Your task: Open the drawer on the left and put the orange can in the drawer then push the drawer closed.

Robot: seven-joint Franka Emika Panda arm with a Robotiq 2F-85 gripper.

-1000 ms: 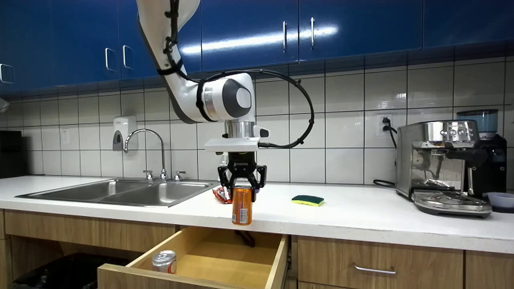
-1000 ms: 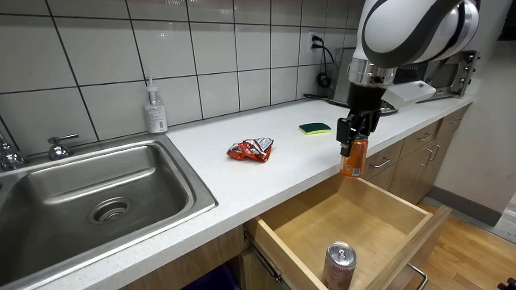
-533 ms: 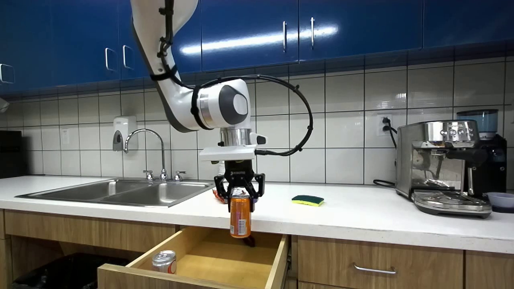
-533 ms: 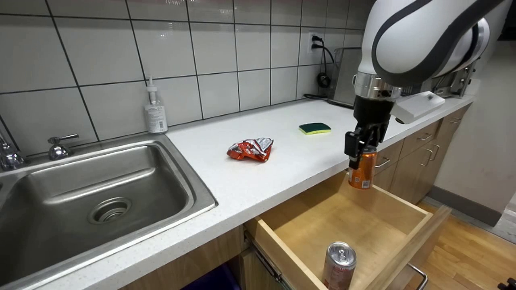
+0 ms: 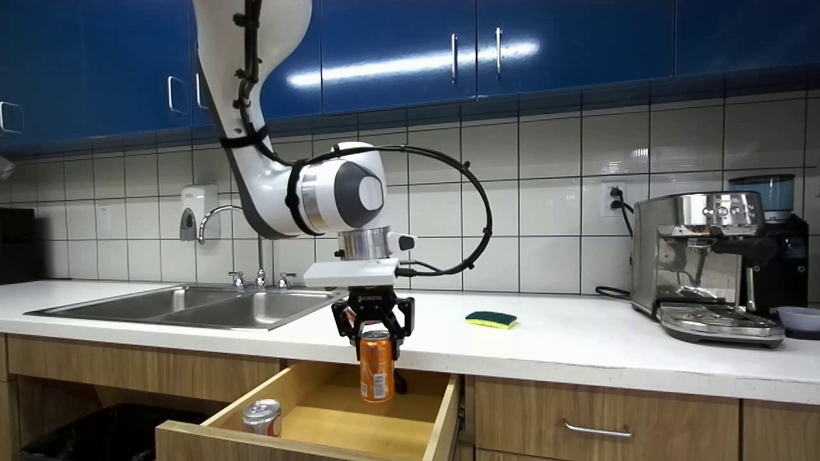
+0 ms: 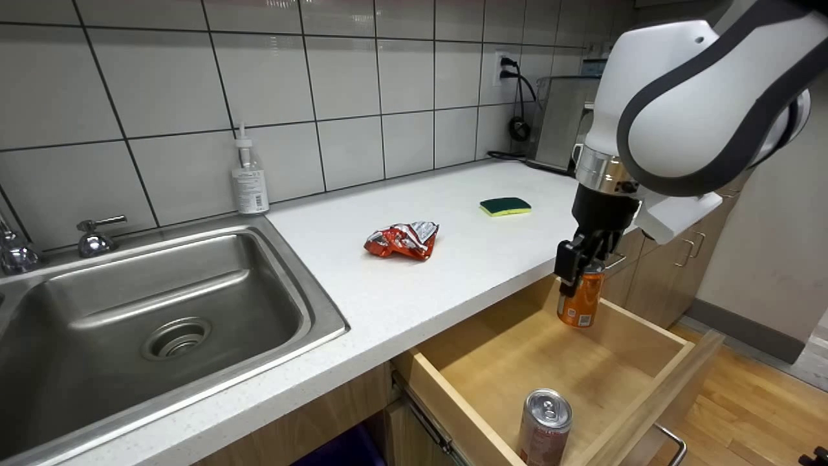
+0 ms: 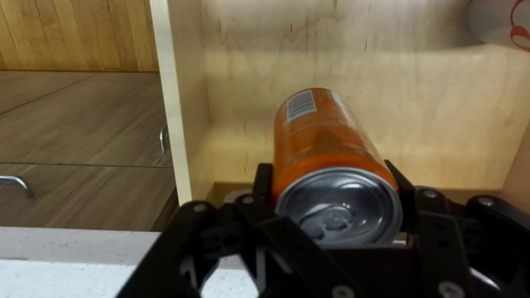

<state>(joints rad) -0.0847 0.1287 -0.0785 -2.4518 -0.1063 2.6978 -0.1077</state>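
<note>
In an exterior view, facing the tiled backsplash (image 5: 551,211) almost square-on from farther back. In an exterior view, looking down from near the stainless sink (image 6: 259,323) (closer in) and slanting along the countertop (image 6: 479,259). In the wrist view, peering down past the gripper (image 7: 330,178) into the light-wood drawer (image 7: 434,116), close up. Sharing that drawer across all three.

The drawer (image 5: 359,428) is cut off below; the silvery can (image 5: 261,418), partly hidden.

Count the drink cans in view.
2: the orange can, held in the gripper over the open drawer; the other can, standing inside near the drawer's front. More could be hidden at the drawer's rear.
</note>
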